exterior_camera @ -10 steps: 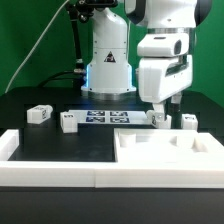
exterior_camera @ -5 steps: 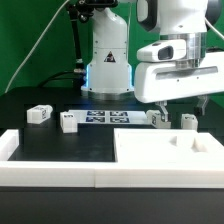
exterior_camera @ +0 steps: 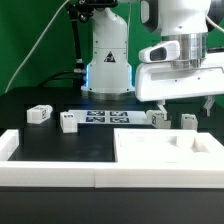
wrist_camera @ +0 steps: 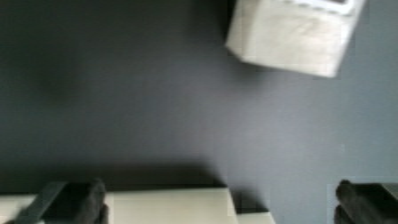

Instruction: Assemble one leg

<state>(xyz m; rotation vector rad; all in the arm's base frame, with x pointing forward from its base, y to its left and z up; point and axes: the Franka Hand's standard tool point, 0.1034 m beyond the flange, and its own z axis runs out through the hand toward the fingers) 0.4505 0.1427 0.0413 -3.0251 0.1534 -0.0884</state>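
Note:
Several small white legs with tags stand on the black table in the exterior view: two at its left [exterior_camera: 40, 114] [exterior_camera: 68, 122] and two at its right [exterior_camera: 158, 118] [exterior_camera: 188, 121]. My gripper [exterior_camera: 180, 104] hangs open and empty a little above the two right legs, one finger over each side of the far-right one. In the wrist view one leg [wrist_camera: 294, 36] lies on the dark table ahead of the open gripper [wrist_camera: 221, 208]. Nothing is between the fingers [wrist_camera: 71, 200] but a corner of the large white panel [wrist_camera: 169, 205].
The large flat white panel with a raised rim [exterior_camera: 150, 150] lies at the front right of the exterior view. A white front rail [exterior_camera: 50, 170] runs along the front. The marker board [exterior_camera: 105, 117] lies by the robot base [exterior_camera: 108, 70].
The gripper has come down slightly and its hand has turned broadside to the exterior camera. The jaws stand wide. The legs have not moved.

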